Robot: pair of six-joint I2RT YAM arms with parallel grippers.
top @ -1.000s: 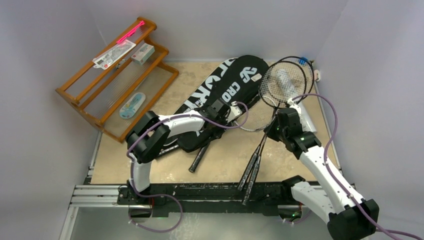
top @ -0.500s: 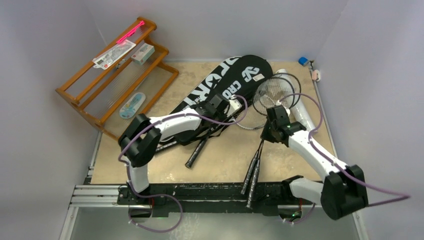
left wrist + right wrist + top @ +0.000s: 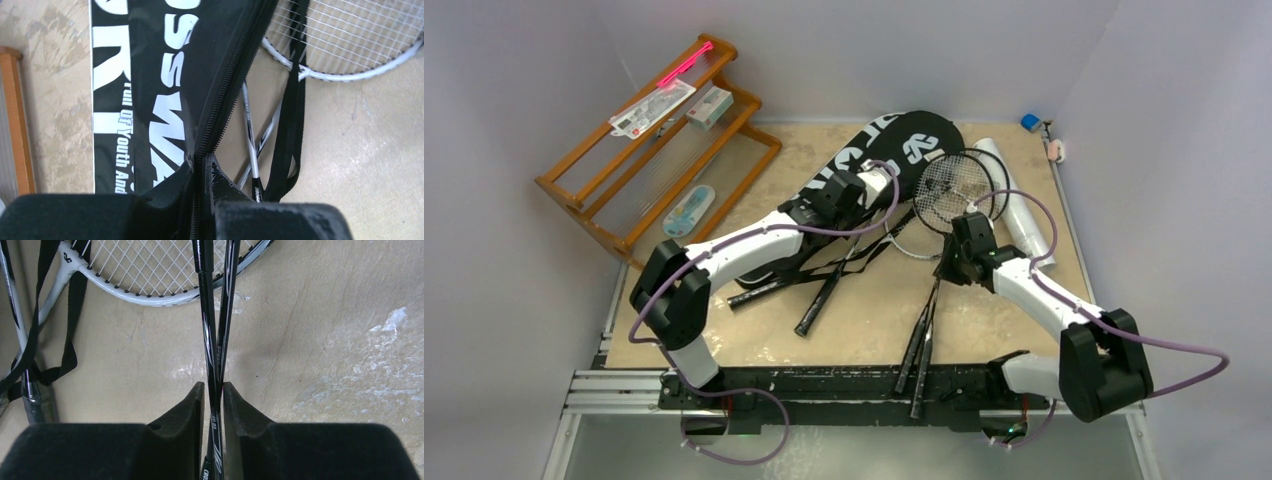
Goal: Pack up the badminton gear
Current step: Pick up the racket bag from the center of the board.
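Note:
Two black covers (image 3: 919,140) lie overlapped at the back middle. My left gripper (image 3: 864,185) is shut on the zipper edge (image 3: 204,162) of the "CROSSWAY" cover (image 3: 150,75), holding that edge up. Beneath it lie a white-framed racket (image 3: 350,45) and a black strap (image 3: 290,125). My right gripper (image 3: 949,265) straddles the thin shafts (image 3: 215,340) of two black rackets (image 3: 959,185). Its fingers (image 3: 214,387) stand a little apart, with a slit beside the shafts. The heads lie near the long white tube (image 3: 1019,205).
An orange-brown wooden rack (image 3: 654,170) with packets and a pink stick stands at the back left. A small blue object (image 3: 1031,122) sits in the far right corner. A loose black handle (image 3: 814,310) points at the near edge.
My left gripper shut on the cover's zipper edge and lifted it. The right arm lowered the two black rackets, then its jaws eased apart.

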